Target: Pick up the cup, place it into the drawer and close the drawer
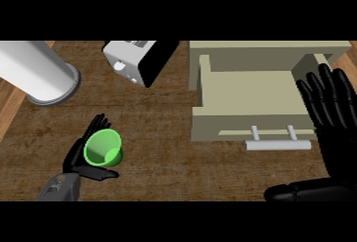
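We saw the green cup [103,148] standing on the table within the open left hand [82,158], fingers behind it and thumb straight in front of it, well to the left of the open drawer [244,90]. The right hand [333,111] stood at the drawer's right side, fingers straight and spread. The drawer's handle [277,144] faced us. A toaster [136,60] and a grey cylinder [38,71] lay left of the drawer.

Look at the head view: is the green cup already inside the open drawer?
No, the green cup stands on the table within the open left hand, well left of the drawer.
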Robot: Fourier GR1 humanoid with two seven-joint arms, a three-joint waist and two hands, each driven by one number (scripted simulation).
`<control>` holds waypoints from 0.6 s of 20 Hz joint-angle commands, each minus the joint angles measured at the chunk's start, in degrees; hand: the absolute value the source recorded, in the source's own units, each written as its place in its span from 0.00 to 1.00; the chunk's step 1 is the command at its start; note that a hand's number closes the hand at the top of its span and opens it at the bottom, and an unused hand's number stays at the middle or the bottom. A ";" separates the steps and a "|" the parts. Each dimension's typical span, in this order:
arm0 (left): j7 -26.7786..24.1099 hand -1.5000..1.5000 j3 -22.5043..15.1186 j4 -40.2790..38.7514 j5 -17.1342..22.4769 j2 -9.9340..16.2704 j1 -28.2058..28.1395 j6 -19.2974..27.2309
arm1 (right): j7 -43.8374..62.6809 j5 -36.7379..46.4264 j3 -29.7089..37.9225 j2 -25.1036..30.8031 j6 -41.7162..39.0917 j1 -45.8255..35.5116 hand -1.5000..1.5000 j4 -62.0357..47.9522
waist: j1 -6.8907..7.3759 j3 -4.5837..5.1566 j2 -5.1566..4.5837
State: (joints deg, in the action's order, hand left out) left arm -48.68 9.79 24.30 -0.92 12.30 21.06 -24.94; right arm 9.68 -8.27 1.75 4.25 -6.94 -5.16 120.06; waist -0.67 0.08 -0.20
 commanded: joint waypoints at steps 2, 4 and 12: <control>-2.03 0.00 -0.45 0.51 2.11 1.25 0.12 -12.12 | -2.81 -0.67 2.77 1.24 -1.14 -2.54 0.00 -5.75 | 0.78 -0.07 0.04; -2.50 0.00 -0.34 -2.28 2.24 -1.57 2.79 -10.23 | 1.24 -1.76 0.82 0.54 -0.58 0.14 0.00 0.62 | -0.37 0.04 -0.03; -5.05 1.00 -2.02 -0.62 3.36 -0.68 1.23 -16.59 | 2.35 -1.66 1.39 0.85 0.11 -1.26 0.00 0.82 | -0.11 0.05 0.01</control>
State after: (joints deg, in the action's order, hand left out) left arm -46.91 8.09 24.00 1.82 11.14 22.17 -31.62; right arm 10.97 -9.26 2.90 4.85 -6.88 -6.35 119.61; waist -0.60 0.11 -0.21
